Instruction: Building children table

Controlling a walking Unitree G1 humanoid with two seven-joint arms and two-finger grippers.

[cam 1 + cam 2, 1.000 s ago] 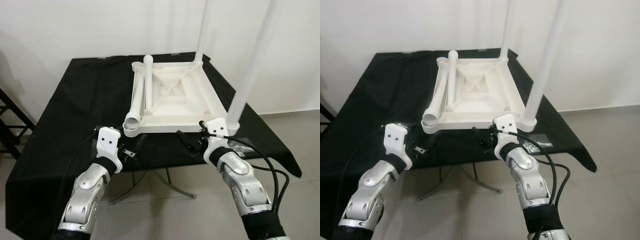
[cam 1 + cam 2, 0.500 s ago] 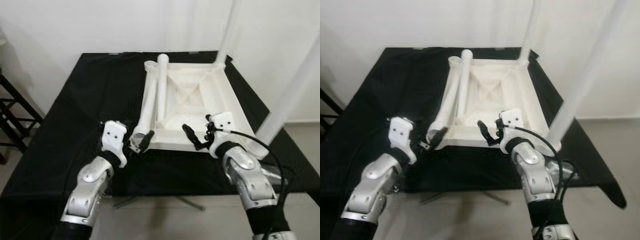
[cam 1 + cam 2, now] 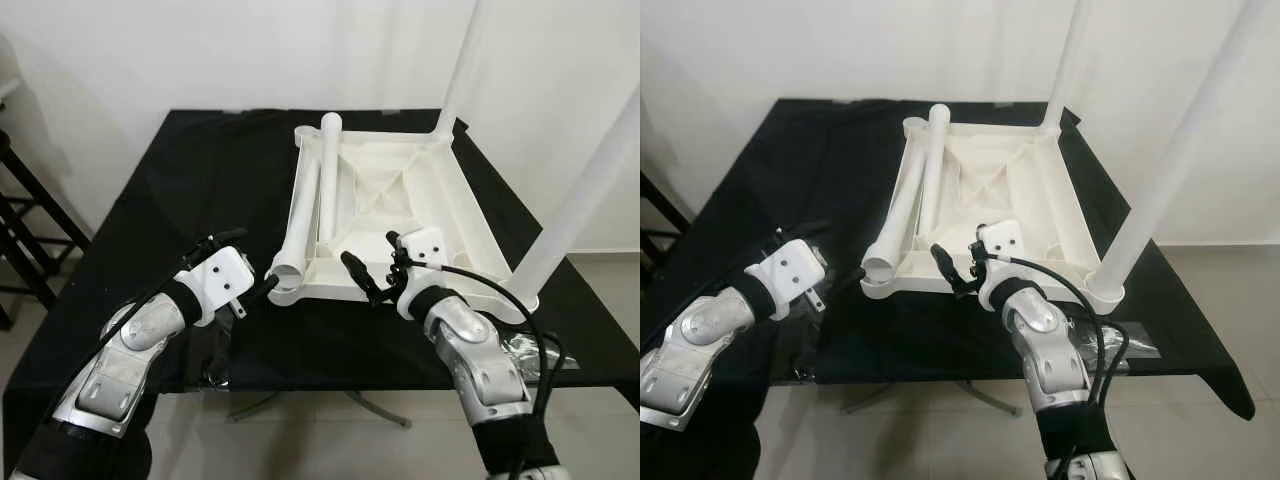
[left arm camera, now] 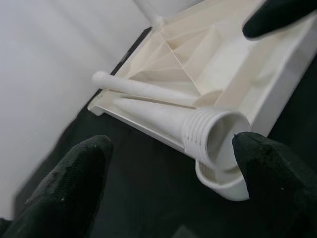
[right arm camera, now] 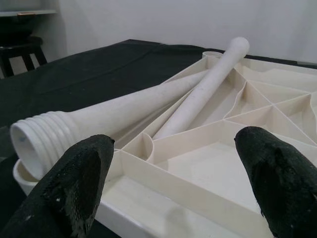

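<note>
At the near edge of the upturned tabletop:
Left gripper (image 3: 262,288): fingers spread wide, holding nothing; fingertips just beside the threaded open end of the loose leg, one black finger (image 4: 64,191) on either side of it in the left wrist view.
Right gripper (image 3: 372,280): fingers wide apart, holding nothing; it hovers over the near rim of the tabletop, one finger (image 5: 79,183) low by the rim in the right wrist view.
Loose leg (image 3: 300,222): white tapered tube lying along the tabletop's left side, threaded mouth over the near left corner socket.
Second loose leg (image 3: 325,180): lies just beside the first, inside the frame, rounded end at the far rim.
Tabletop (image 3: 472,215): white, upside down, ribbed underside showing, resting on the black table.
Fitted legs: one upright at the far right corner (image 3: 458,62), one upright at the near right corner (image 3: 578,205).
Black table (image 3: 170,190): cloth-covered, against a white wall.
</note>
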